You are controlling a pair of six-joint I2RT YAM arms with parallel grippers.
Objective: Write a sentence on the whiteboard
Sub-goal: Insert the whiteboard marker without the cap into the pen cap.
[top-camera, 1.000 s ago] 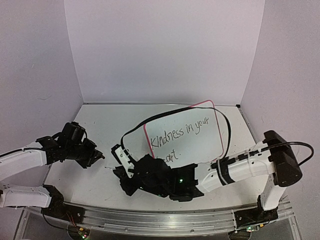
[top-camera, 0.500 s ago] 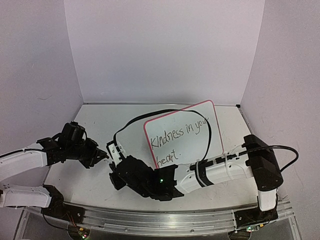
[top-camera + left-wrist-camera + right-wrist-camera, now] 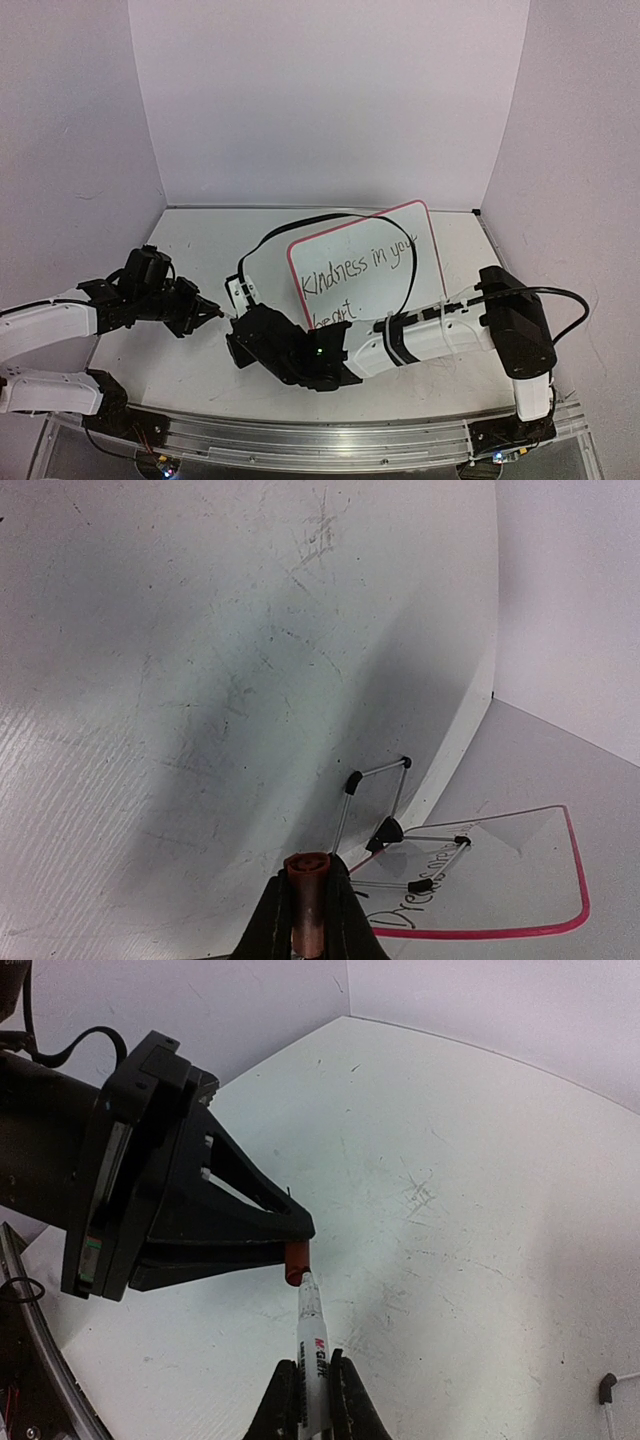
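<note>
The whiteboard (image 3: 365,265) stands tilted at mid-table, pink-rimmed, with the black sentence (image 3: 355,270) "Kindness in your heart." in two lines; its last word is partly behind my right arm. The board's rim (image 3: 575,880) also shows in the left wrist view. My left gripper (image 3: 207,308) (image 3: 308,895) is shut on a red-brown marker cap (image 3: 307,872). My right gripper (image 3: 238,322) (image 3: 312,1375) reaches left, shut on a white marker (image 3: 314,1345). The marker's tip sits at the mouth of the cap (image 3: 296,1262), which is pinched in the left gripper's black fingers (image 3: 250,1230).
A black cable (image 3: 300,225) loops from my right arm over the board's top edge and right half. A wire stand with black feet (image 3: 385,832) sits by the board. White walls enclose the scuffed table (image 3: 200,240); a metal rail (image 3: 320,440) runs along the near edge.
My right arm has shifted left along the board's lower edge, keeping the marker by the left gripper. The left gripper has shifted slightly right. More of the second line of writing shows.
</note>
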